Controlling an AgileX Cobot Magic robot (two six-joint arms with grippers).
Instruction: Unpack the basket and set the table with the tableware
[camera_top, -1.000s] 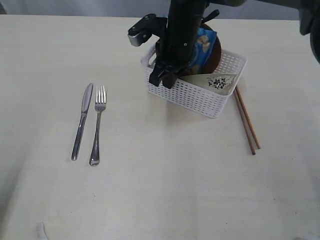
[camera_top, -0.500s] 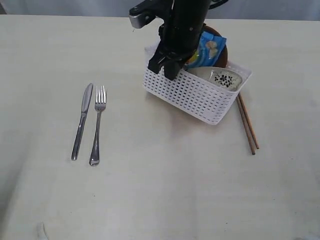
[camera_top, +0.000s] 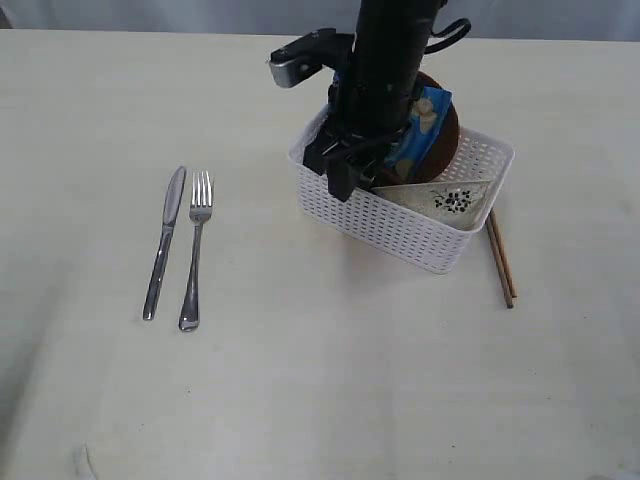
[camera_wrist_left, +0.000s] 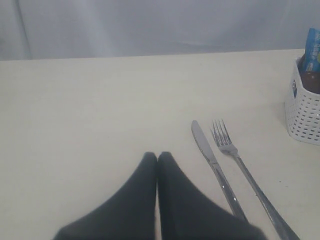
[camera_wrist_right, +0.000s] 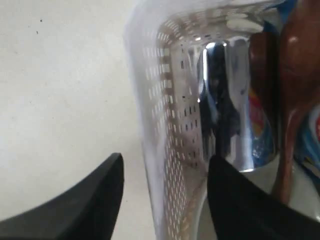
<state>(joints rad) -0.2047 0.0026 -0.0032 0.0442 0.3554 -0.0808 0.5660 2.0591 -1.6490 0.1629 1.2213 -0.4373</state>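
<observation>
1. Lower left of the exterior view: a polished steel knife (camera_top: 163, 243) and fork (camera_top: 194, 250) lie parallel, just apart, on the matte cream surface (camera_top: 320, 390).
2. Left wrist view, lower middle: the left jaws, dark and tapered, are pressed together with nothing between them.
3. Right of centre: two slim wooden chopsticks (camera_top: 501, 265) lie together beside the basket's right corner.
4. Upper middle: the white plastic basket (camera_top: 400, 215), its walls a lattice, holds a tilted pale bowl (camera_top: 445, 198) with a dark speckled motif, a glossy blue bag (camera_top: 420, 125) and a round brown plate (camera_top: 447, 135).
5. The right jaws are spread wide astride the basket's left wall, one outside, one inside by a mirror-bright steel mug (camera_wrist_right: 225, 100), gripping nothing.
</observation>
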